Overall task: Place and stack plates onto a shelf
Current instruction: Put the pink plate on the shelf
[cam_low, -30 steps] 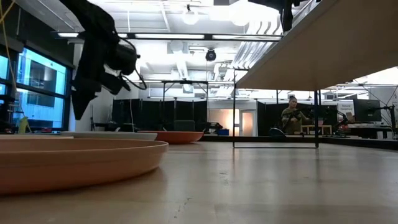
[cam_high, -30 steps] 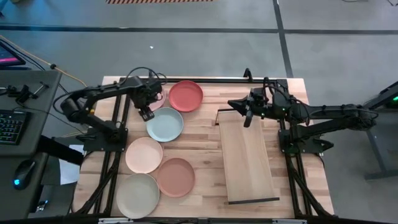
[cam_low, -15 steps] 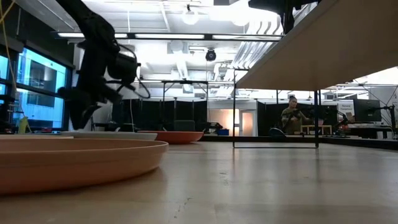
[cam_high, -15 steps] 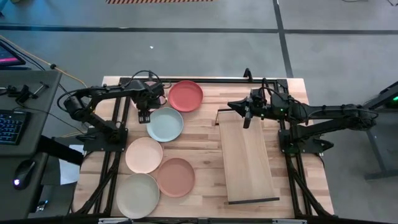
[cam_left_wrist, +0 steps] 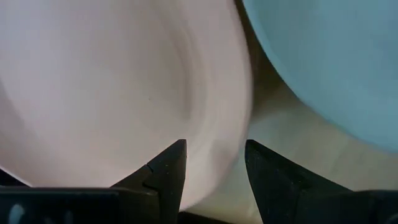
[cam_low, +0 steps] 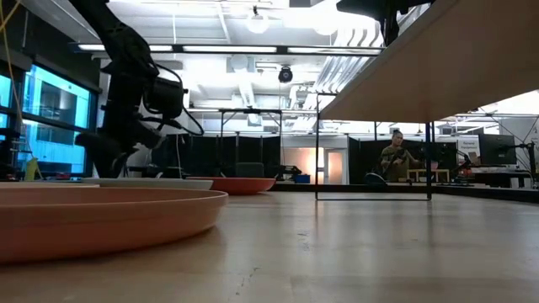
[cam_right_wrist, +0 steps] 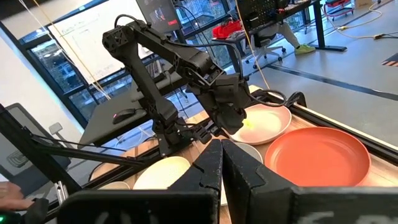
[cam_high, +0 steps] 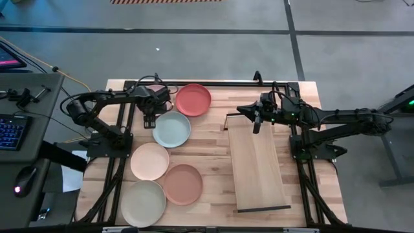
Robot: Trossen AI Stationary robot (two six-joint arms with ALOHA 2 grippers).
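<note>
The pink plate lies near the table's far left corner, mostly under my left gripper. That gripper is open and low, and its fingers stand on either side of the plate's rim. Flat on the table lie the red plate, the pale blue-grey plate, the peach plate, the terracotta plate and the sage-cream plate. The light-wood shelf stands to the right. My right gripper hovers shut over its far end. My left gripper comes from above, with one finger over the inside of the pink plate and the other outside its rim, on the side toward the pale blue-grey plate. Whether a finger touches the rim, I cannot tell. The plate lies flat on the table.
Dark frame rails run along the table's left, right and far sides. The shelf's board is raised on thin dark legs. Bare tabletop lies between the plates and the shelf. A person stands far off in the room.
My left gripper has come down and moved a little toward the table's far edge, from above the gap between the pink and pale blue-grey plates to the pink plate's rim. The plates, the shelf and the right arm have kept still.
</note>
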